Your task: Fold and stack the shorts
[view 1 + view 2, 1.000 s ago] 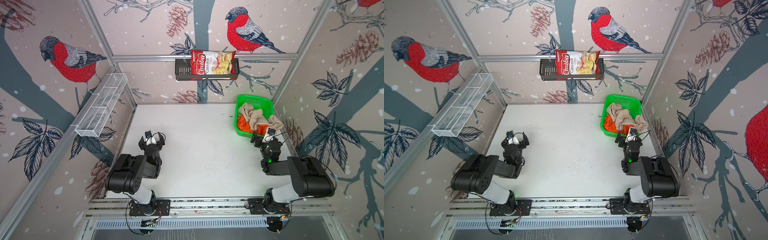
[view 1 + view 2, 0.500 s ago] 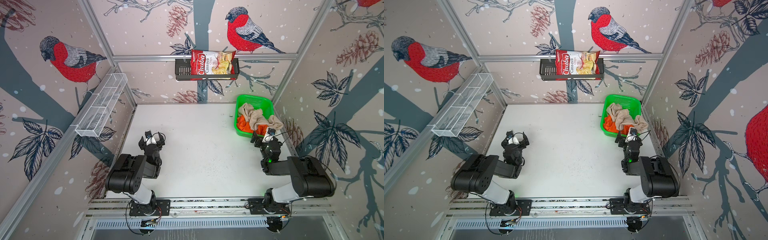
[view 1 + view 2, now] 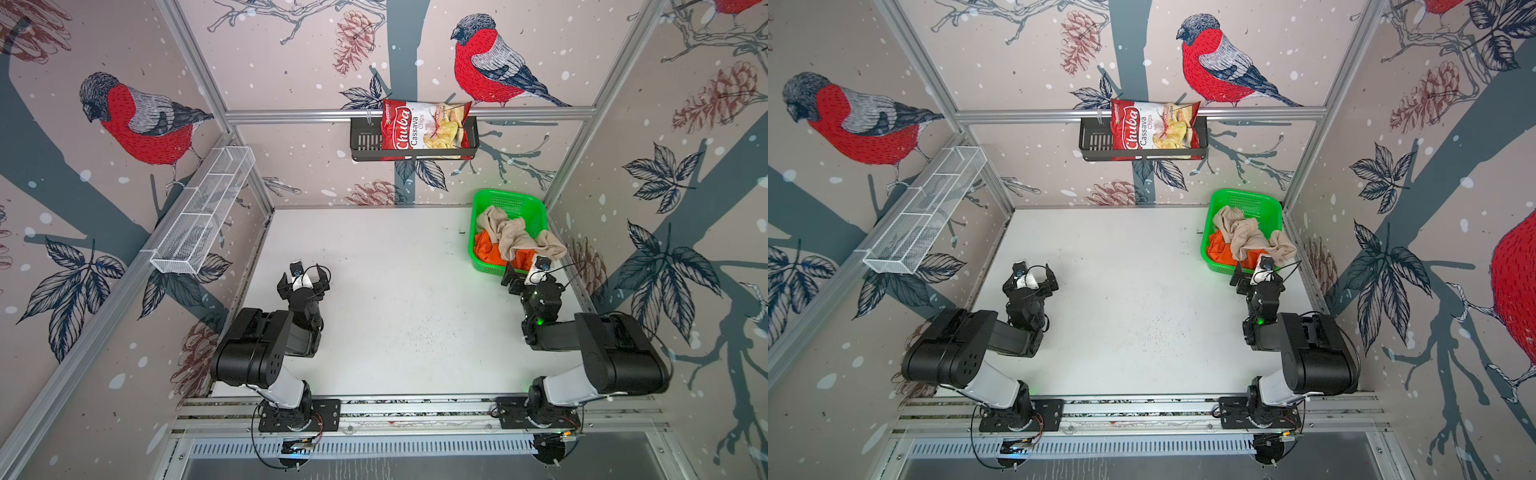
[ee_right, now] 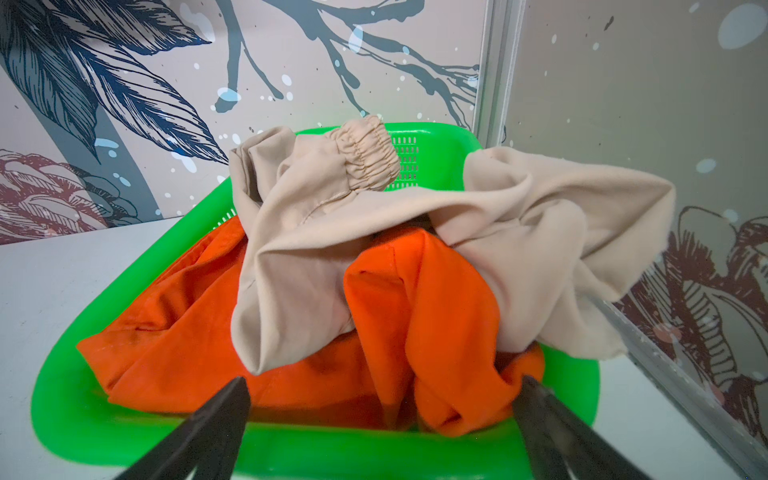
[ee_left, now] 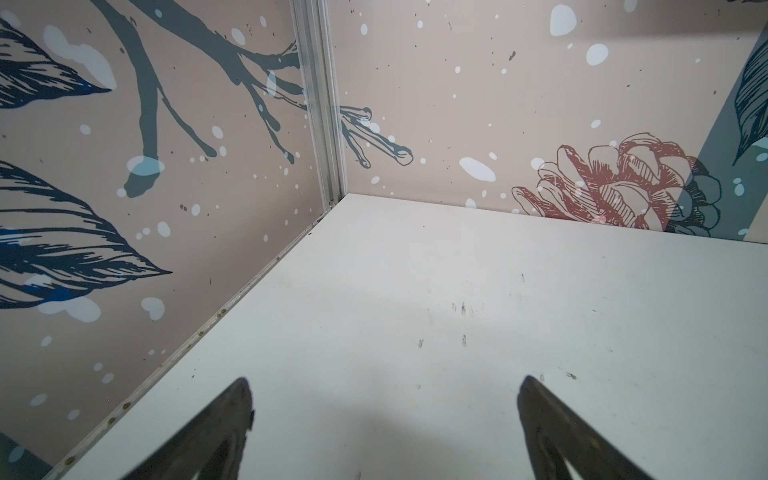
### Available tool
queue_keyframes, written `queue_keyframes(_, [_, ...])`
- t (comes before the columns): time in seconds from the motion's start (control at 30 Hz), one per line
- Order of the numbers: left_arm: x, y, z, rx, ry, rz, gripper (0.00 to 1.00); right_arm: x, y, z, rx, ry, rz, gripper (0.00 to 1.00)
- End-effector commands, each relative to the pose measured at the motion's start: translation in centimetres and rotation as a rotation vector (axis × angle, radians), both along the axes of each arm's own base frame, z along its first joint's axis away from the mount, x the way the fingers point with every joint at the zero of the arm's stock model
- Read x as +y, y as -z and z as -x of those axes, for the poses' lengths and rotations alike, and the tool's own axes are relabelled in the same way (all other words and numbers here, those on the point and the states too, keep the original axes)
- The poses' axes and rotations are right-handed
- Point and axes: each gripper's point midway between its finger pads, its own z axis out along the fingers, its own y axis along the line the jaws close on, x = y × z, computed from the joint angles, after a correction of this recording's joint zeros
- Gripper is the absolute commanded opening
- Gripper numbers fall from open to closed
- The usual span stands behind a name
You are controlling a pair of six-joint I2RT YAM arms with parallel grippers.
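Both pairs of shorts lie crumpled in a green basket [image 3: 509, 195] [image 3: 1246, 195] [image 4: 124, 436] at the table's back right. The beige shorts [image 3: 513, 239] [image 3: 1246, 235] [image 4: 332, 232] lie on top, one end draped over the basket's right rim. The orange shorts [image 3: 486, 249] [image 3: 1219, 251] [image 4: 436, 311] lie underneath. My right gripper [image 3: 532, 274] [image 3: 1258, 276] [image 4: 383, 380] hangs open just before the basket's near rim, holding nothing. My left gripper [image 3: 303, 281] [image 3: 1030, 280] [image 5: 384, 379] is open over bare table on the left side.
The white table [image 3: 395, 291] is walled in on three sides. A black rack holding a chips bag [image 3: 424, 129] hangs on the back wall. A white wire shelf [image 3: 203, 212] runs along the left wall. Both arm bases sit on a front rail [image 3: 415, 409].
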Motion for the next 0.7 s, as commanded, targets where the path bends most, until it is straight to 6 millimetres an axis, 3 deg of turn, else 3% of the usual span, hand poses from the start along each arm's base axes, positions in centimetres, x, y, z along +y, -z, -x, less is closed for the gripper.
queue_keyframes(0.0, [0.0, -0.5, -0.1, -0.02, 0.004, 0.004, 0.98, -0.2, -0.2, 0.0, -0.009, 0.013, -0.008, 1.0])
queue_keyframes(0.43, [0.0, -0.5, 0.0, -0.02, 0.001, 0.003, 0.98, 0.0, -0.7, 0.2, -0.025, 0.002, -0.003, 1.0])
queue_keyframes(0.53, [-0.7, -1.5, 0.3, -0.04, 0.02, -0.021, 0.98, 0.6, -1.7, 0.2, -0.013, -0.019, 0.006, 1.0])
queue_keyframes(0.67, [-2.7, -4.2, 0.6, -0.04, 0.056, -0.087, 0.97, 1.5, -2.4, 0.0, 0.095, -0.039, -0.07, 1.0])
